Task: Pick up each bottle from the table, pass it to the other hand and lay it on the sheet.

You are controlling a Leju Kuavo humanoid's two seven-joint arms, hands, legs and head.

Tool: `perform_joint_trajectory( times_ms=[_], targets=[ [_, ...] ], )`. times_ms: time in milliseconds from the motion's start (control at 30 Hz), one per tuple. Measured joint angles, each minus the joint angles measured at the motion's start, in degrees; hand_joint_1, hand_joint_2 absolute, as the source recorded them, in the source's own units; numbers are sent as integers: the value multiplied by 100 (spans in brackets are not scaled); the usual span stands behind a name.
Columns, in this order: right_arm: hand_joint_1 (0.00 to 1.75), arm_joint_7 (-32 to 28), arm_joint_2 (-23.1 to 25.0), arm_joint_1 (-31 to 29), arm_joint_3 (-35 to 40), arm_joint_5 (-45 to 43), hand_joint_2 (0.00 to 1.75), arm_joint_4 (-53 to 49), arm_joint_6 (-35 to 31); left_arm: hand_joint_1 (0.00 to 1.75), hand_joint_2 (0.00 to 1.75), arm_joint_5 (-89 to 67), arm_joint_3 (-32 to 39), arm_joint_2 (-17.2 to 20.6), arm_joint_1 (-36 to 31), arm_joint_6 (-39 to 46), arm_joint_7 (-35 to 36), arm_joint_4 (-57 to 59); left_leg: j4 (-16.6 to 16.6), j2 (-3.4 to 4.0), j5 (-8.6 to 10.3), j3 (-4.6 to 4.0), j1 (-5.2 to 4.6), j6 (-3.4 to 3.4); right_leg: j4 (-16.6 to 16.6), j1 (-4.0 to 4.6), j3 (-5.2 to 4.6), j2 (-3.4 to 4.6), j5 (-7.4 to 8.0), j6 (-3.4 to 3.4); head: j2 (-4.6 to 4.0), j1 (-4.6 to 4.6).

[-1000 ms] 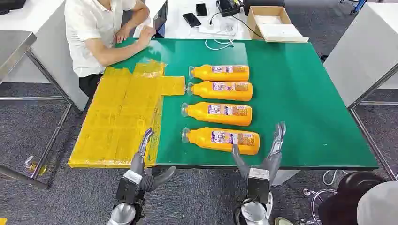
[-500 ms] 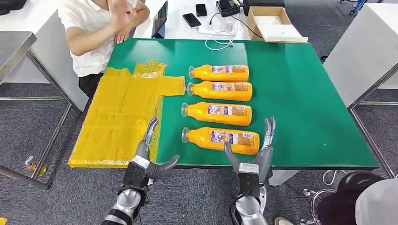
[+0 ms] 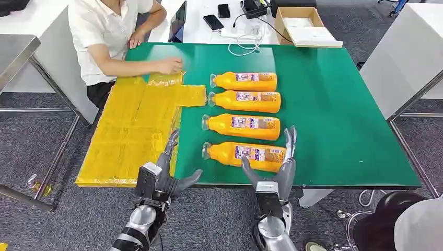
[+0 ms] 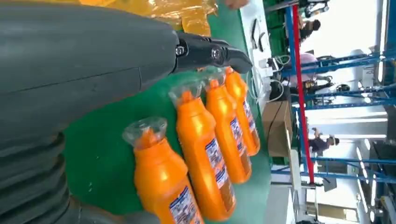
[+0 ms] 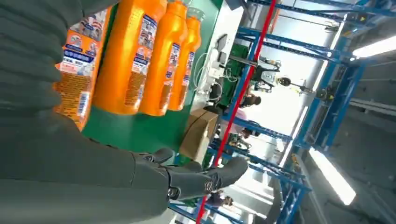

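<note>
Our right hand [image 3: 276, 170] is spread and empty around the base of the nearest orange bottle [image 3: 245, 155], which lies by the green table's [image 3: 334, 104] near edge. Our left hand [image 3: 168, 168] waits unclenched beside the yellow sheet [image 3: 130, 130]. Gripping so near the base, we risk rolling it off.

An industrial hall: blue steel racking [image 5: 280, 140], metal-legged worktables [image 3: 15, 49], grey carpet [image 3: 31, 130].

Orange bottles [image 3: 245, 127] (blue-white labels), yellow sheet [image 3: 135, 130], green table [image 3: 334, 104].
</note>
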Motion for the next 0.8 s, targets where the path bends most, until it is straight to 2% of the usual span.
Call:
perform_joint_trajectory(
  times_ms=[100,133,433,633,800],
  targets=[
    [0,0,-4,-174,-346,1927,175,299,-28,0,175,-28,0,-9,-40,85,-2,0,0,-3,1,5,0,0,0,0,7,-1,0,0,0,0],
    [0,0,-11,-204,-477,2314,175,371,-31,0,175,-48,0,-7,-30,103,-7,0,0,-6,1,4,0,1,0,0,7,-1,0,0,0,0],
    [0,70,-98,-418,-1073,2736,175,789,-37,0,175,-81,0,-7,47,256,-70,-133,0,-6,0,0,-1,1,-1,0,3,-1,0,1,0,0],
    [0,841,-275,-721,-1536,4542,175,1282,-44,0,175,-164,0,-7,124,258,-37,-251,0,-7,1,-1,-1,2,0,0,5,-1,0,1,0,2],
    [0,1091,-334,-1064,-1644,4361,175,1820,-44,0,175,-168,4,-7,96,256,-11,-278,1,-6,2,1,-1,3,0,0,6,-1,2,1,0,0]
  ],
)
